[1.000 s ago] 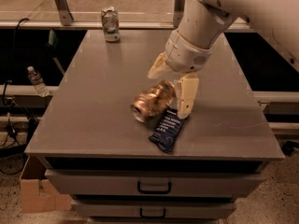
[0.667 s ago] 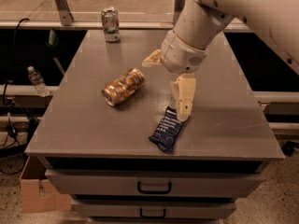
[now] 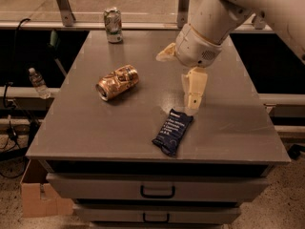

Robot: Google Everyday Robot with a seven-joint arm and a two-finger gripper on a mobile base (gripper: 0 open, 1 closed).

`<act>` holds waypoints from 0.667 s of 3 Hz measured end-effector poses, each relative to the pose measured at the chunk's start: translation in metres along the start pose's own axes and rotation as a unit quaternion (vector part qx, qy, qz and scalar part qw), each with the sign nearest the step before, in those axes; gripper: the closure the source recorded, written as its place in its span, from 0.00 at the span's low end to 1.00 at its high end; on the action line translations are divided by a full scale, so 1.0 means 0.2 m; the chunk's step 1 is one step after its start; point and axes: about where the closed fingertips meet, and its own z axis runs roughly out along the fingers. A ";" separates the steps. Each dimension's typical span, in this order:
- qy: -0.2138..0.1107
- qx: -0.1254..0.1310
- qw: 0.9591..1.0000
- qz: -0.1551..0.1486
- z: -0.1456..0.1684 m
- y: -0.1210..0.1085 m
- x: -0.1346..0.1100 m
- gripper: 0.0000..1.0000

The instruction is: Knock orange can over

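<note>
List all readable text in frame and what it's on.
On the orange can, lying on its side: pale markings, too blurred to read.
On the dark blue packet: pale print lines, unreadable.
On the silver-white can, far edge: green marking, unreadable.
On the tool, open above the tabletop, right of the orange can: no text.

The arm [image 3: 224, 13] reaches down from upper right, its end effector [image 3: 176, 83] spread wide open

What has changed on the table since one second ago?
The orange can has moved toward the picture's left, away from the open gripper, and lies on its side. The gripper has hardly moved and holds nothing. The blue packet and the pale can at the back stayed put.
</note>
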 end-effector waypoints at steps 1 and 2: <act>-0.017 0.031 0.998 0.049 -0.13 -0.09 0.15 0.00; -0.020 0.046 0.998 0.049 -0.17 -0.13 0.15 0.00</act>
